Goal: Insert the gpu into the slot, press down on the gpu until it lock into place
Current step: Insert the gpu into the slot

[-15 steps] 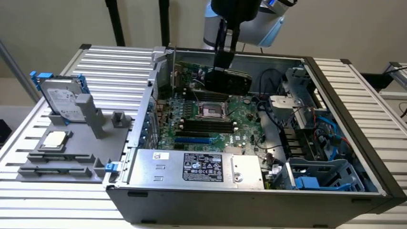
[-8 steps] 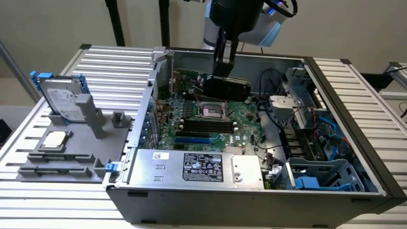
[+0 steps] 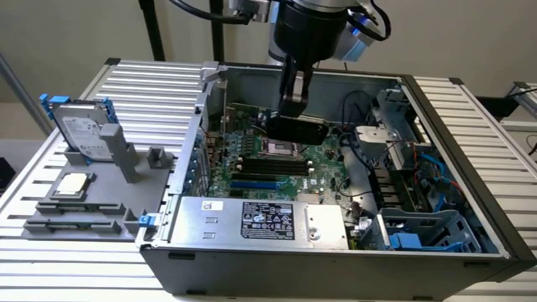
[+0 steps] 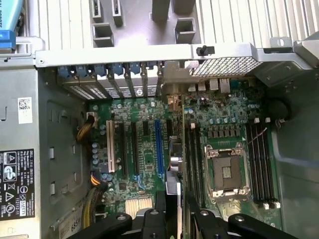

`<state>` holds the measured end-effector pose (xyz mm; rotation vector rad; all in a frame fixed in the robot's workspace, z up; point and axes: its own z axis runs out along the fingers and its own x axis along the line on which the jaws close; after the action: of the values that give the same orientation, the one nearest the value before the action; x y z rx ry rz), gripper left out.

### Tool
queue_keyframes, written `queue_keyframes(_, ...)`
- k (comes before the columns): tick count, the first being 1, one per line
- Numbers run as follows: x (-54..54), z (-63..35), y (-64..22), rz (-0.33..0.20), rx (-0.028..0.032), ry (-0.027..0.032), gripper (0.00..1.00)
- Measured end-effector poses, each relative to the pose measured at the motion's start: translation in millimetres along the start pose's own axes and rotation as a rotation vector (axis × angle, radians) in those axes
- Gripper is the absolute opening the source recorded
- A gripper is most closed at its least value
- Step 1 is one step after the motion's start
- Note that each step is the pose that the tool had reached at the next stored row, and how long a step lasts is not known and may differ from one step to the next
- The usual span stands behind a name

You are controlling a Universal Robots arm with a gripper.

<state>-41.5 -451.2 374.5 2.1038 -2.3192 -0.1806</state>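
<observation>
The gpu [image 3: 298, 131], a thin black rectangular circuit card with a glossy dark shroud, hangs in the air inside the open grey metal computer case [image 3: 336, 270]. It is clamped between the black fingers of the pincer [image 3: 293, 118], which is clenched on the card's upper edge. It floats above the green motherboard [image 3: 323, 171], over the square silver CPU socket [image 3: 281, 149] and the row of narrow black memory sticks [image 3: 273, 167]. That puts it well apart from the slot [image 3: 254, 185], the long bright-blue plastic connector strip nearer the board's edge beside the big silver power-supply box with a white label [image 3: 251, 220]. In the wrist view the card is seen edge-on, roughly parallel to the slot [image 4: 159, 147] but off to its socket side, so the two are not lined up. The main danger, as I judge it, is descending with that sideways offset: the contact edge would land on a neighbouring black connector or the board itself and could be bent. A slight tilt would seat one end only. The card's metal bracket might also catch on the slotted rear wall [image 4: 119, 89]. Pressing hard with a narrow grip could let the card slip. The case rests on a ribbed aluminium counter [image 3: 143, 82].
</observation>
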Motion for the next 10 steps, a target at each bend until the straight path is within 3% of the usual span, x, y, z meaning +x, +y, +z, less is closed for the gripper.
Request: queue_keyframes(10, 17.8, 14.1, -0.6, -0.045, -0.0058, -0.0217, 0.26)
